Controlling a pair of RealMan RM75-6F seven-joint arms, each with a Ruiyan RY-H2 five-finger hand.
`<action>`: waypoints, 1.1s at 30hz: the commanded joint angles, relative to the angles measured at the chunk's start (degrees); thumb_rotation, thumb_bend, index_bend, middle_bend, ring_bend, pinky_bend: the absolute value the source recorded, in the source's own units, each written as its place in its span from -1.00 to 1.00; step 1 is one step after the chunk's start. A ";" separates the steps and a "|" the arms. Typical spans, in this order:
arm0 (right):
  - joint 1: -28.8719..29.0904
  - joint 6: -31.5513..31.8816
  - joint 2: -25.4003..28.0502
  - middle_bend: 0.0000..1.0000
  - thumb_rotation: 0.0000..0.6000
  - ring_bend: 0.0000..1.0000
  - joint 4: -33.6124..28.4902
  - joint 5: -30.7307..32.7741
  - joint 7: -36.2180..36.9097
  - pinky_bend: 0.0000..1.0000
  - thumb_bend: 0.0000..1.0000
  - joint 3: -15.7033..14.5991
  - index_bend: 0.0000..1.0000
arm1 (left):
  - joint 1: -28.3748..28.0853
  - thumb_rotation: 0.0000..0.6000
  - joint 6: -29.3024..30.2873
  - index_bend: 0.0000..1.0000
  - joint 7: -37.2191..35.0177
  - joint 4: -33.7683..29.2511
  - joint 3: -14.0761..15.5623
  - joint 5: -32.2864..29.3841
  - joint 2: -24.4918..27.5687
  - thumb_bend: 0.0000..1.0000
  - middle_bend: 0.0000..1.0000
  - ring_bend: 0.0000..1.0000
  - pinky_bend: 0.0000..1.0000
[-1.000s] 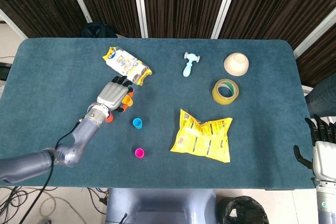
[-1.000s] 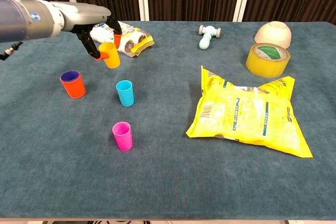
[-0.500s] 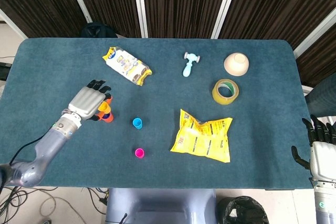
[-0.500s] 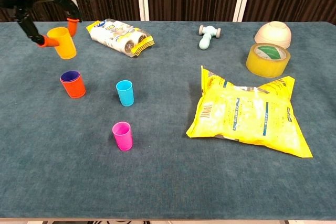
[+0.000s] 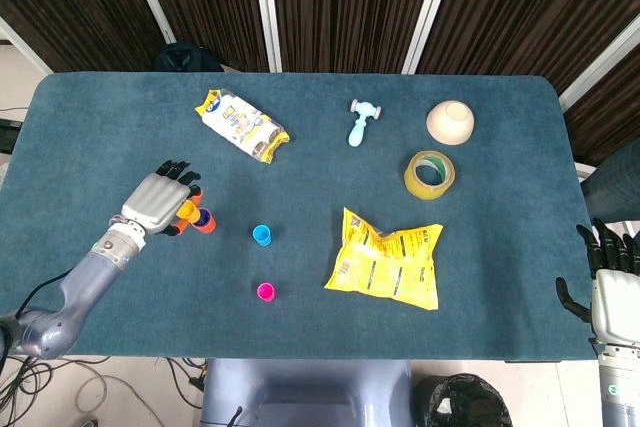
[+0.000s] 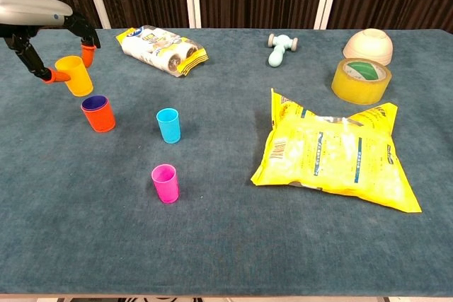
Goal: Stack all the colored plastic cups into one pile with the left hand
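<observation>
My left hand (image 5: 157, 203) (image 6: 44, 37) holds an orange-yellow cup (image 6: 74, 75) (image 5: 186, 210) upright, just up and left of the red cup with a purple cup nested in it (image 6: 98, 112) (image 5: 204, 220). A light blue cup (image 6: 168, 125) (image 5: 262, 235) stands to the right of the red one. A pink cup (image 6: 165, 182) (image 5: 266, 292) stands nearer the front edge. My right hand (image 5: 610, 277) hangs off the table's right front corner, fingers spread, holding nothing.
A yellow snack bag (image 6: 334, 151) lies right of centre. A white-and-yellow packet (image 6: 161, 49) lies at the back left. A toy hammer (image 6: 281, 47), a tape roll (image 6: 362, 80) and an upturned beige bowl (image 6: 369, 44) sit at the back right.
My left hand carried the orange-yellow cup from beside the packet leftward and toward the front, and raised it slightly, close beside the red cup. The right hand stayed put.
</observation>
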 commanded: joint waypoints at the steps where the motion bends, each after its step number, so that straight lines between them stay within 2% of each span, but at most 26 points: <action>1: 0.00 0.02 -0.04 -0.89 1.00 -0.79 0.02 0.17 0.03 -0.91 -0.17 0.12 -0.77 | 0.07 1.00 -0.37 -0.05 -0.26 1.18 0.25 0.41 -1.13 -0.27 -0.66 -1.00 -0.84; 12: -0.03 0.02 -0.05 -0.89 1.00 -0.79 0.08 0.27 0.23 -0.91 -0.17 0.20 -0.77 | -0.32 1.00 -1.03 -0.09 -0.08 4.93 0.47 0.71 -4.83 -0.29 -0.67 -1.00 -0.84; 15: -0.05 -0.04 -0.05 -0.89 1.00 -0.79 0.17 0.42 0.31 -0.91 -0.17 0.24 -0.77 | -0.47 1.00 -1.09 -0.29 0.47 5.62 0.61 0.30 -5.38 -0.37 -0.69 -1.00 -0.84; 20: -0.05 -0.11 -0.06 -0.89 1.00 -0.79 0.19 0.49 0.41 -0.91 -0.17 0.27 -0.77 | -1.16 1.00 -2.28 -0.82 1.52 5.62 0.92 -0.91 -5.43 -0.56 -0.78 -1.00 -0.90; 23: -0.06 -0.12 -0.03 -0.89 1.00 -0.79 0.07 0.62 0.44 -0.91 -0.17 0.34 -0.77 | -2.07 1.00 -4.13 -0.98 2.23 4.48 1.30 -2.03 -4.39 -0.59 -0.83 -1.00 -0.91; 29: 0.01 -0.35 -0.12 -0.89 1.00 -0.79 0.05 0.72 0.25 -0.91 -0.17 0.29 -0.77 | -2.66 1.00 -4.07 -0.99 0.64 2.00 -0.21 -2.87 -3.32 -0.64 -0.81 -1.00 -0.90; 33: 0.00 -0.37 -0.21 -0.89 1.00 -0.79 0.05 0.76 0.24 -0.91 -0.17 0.29 -0.77 | -2.89 1.00 -2.53 -0.88 0.22 1.48 -1.24 -1.63 -4.54 -0.64 -0.78 -1.00 -0.90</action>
